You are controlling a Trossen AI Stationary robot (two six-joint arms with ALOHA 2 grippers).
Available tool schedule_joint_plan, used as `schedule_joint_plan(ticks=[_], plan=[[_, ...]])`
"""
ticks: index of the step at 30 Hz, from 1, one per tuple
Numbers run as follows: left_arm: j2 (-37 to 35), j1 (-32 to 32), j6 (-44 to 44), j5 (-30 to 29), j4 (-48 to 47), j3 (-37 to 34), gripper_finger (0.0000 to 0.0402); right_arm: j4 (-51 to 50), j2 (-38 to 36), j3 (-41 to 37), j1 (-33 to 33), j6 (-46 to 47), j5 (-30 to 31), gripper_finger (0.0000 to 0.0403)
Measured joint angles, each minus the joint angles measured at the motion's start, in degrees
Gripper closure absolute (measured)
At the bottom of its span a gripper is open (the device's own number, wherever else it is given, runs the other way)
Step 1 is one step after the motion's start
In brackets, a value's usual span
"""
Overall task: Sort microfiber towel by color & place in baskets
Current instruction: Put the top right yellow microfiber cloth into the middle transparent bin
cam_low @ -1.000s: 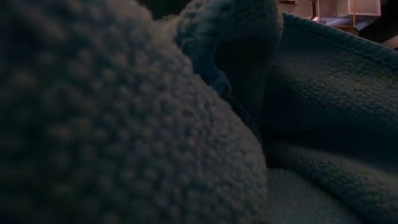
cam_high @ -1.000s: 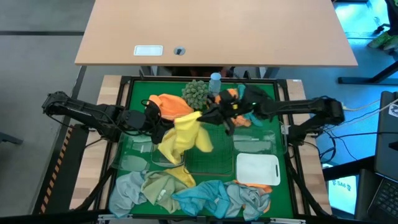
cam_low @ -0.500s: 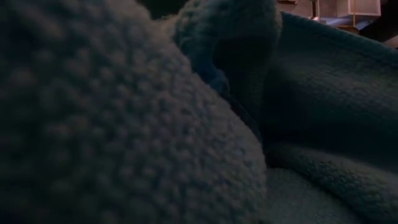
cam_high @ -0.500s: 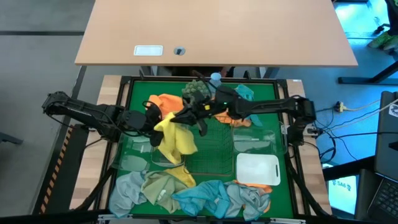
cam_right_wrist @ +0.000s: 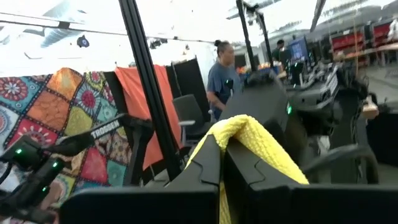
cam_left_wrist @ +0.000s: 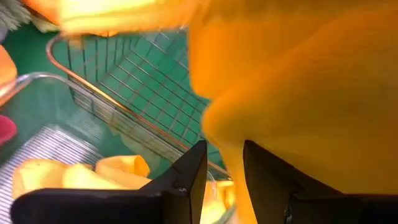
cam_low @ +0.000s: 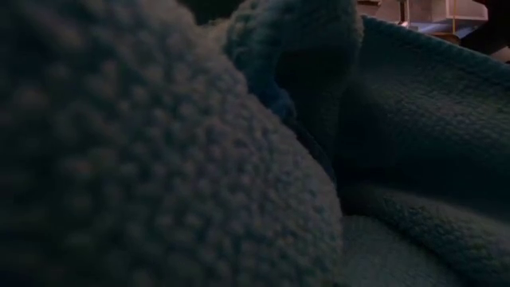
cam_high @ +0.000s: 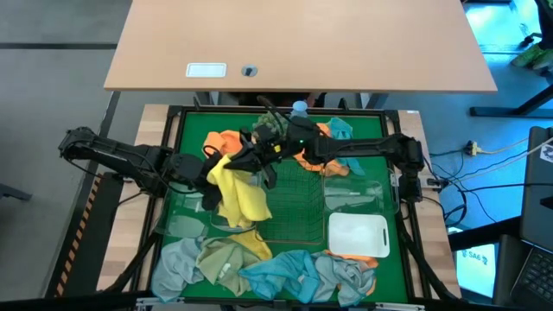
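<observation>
Two arms meet over the left-centre of the green mat point(cam_high: 186, 130), both at one yellow towel point(cam_high: 238, 194). From the right side the right gripper point(cam_high: 244, 157) reaches across the mat, its jaws closed on a top fold of the yellow towel, which its wrist view shows bunched just behind the closed fingertips point(cam_right_wrist: 219, 163). The cloth hangs down from that grip over the near-left edge of the dark wire-mesh basket point(cam_high: 298, 216) and a clear bin point(cam_high: 226, 220) beside it. The left gripper point(cam_high: 210, 173) sits at the towel's left edge; in the left wrist view its jaws stand partly apart with yellow cloth hanging just beyond the empty fingers point(cam_left_wrist: 189, 171), the basket's wire rim below them. An orange towel point(cam_high: 226, 142) lies behind the left gripper, and a grey-green spiky ball point(cam_high: 270, 125) and a small blue bottle point(cam_high: 299, 108) stand at the mat's far edge. The white cutting board point(cam_high: 357, 233) lies at near right, and grey, olive and teal towels point(cam_high: 276, 269) are heaped along the near edge. The low view is filled by dark cloth pressed close to the lens.
</observation>
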Motion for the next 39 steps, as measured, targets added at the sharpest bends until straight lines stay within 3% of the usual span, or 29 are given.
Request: schedule_joint_plan(ticks=[9, 18, 24, 27, 32, 39], plan=[[0.00, 0.00, -0.30, 5.69, -4.15, 0.00, 0.0303, -12.45, 0.03, -0.02, 0.02, -8.02, -0.50, 0.0401], [0.00, 0.00, -0.44, 4.69, -10.70, 0.01, 0.0303, -20.57, 0.03, -0.07, -0.04, -16.10, 0.13, 0.0401], [0.00, 0.02, -0.50, -4.65, -10.78, 0.01, 0.0303, -24.60, 0.03, -0.11, -0.30, -22.86, 10.97, 0.0401], [0.13, 0.07, -0.48, -8.65, -10.82, 0.01, 0.0303, -25.10, 0.03, -0.11, -1.19, -22.85, 12.63, 0.0401], [0.13, 0.02, -0.29, -8.30, -12.82, -0.01, 0.0303, -29.30, 0.03, -0.11, -2.79, -22.53, 14.05, 0.0401], [0.13, 0.00, -0.16, -4.48, -15.77, 0.01, 0.0303, -38.95, 0.09, -0.15, -3.15, -22.90, 21.62, 0.0401]])
